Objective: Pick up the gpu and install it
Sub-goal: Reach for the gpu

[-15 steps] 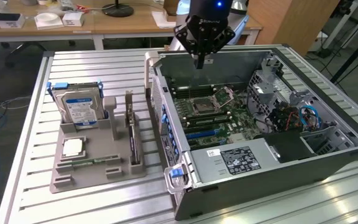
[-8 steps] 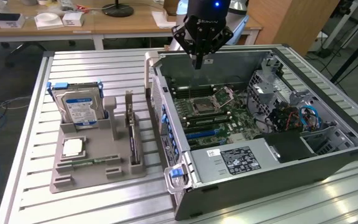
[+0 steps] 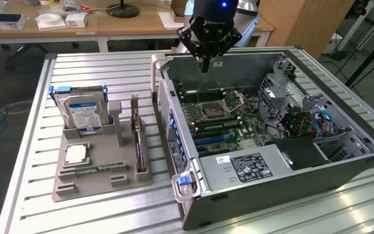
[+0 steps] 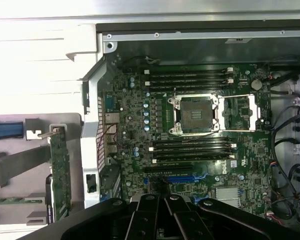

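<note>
Over the open computer case [image 3: 284, 183], my tool [image 3: 204, 66] hangs closed on nothing, the gpu [image 3: 139, 141] standing edgewise, lengthwise alongside the case, toward the exterior view's left.

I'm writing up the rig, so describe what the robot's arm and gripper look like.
The gripper is matte black, with angular fingers built from bolted linkage bars, pale lettering across its body, and a small blue light glowing above it on the wrist.

Closed hand [image 4: 162, 196] over the motherboard [image 4: 190, 130], gpu [image 4: 60, 175] on edge in the grey holder [image 4: 15, 167].
</note>
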Robot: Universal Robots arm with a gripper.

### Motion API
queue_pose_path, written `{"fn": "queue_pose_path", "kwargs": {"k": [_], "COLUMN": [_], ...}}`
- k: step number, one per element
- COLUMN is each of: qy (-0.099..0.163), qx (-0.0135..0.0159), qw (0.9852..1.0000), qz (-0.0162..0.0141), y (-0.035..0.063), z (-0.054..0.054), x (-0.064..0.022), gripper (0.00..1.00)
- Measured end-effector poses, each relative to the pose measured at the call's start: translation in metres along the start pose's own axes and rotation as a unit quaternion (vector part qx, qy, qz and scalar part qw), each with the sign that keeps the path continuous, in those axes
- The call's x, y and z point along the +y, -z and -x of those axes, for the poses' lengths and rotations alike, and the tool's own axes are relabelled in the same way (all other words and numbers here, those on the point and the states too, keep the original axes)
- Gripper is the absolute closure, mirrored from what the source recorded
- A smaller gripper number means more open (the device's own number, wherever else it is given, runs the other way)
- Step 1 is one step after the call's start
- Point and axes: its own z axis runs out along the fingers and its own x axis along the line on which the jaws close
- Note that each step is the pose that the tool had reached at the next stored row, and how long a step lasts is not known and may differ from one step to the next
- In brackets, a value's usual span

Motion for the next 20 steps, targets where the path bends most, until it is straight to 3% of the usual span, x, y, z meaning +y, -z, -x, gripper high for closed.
{"fn": "queue_pose_path", "kwargs": {"k": [20], "qy": [0.0], "qx": [0.0001], "qw": [1.0], "qz": [0.0], "y": [-0.0008], "z": [-0.011], "x": [-0.0009], "gripper": [0.89]}}
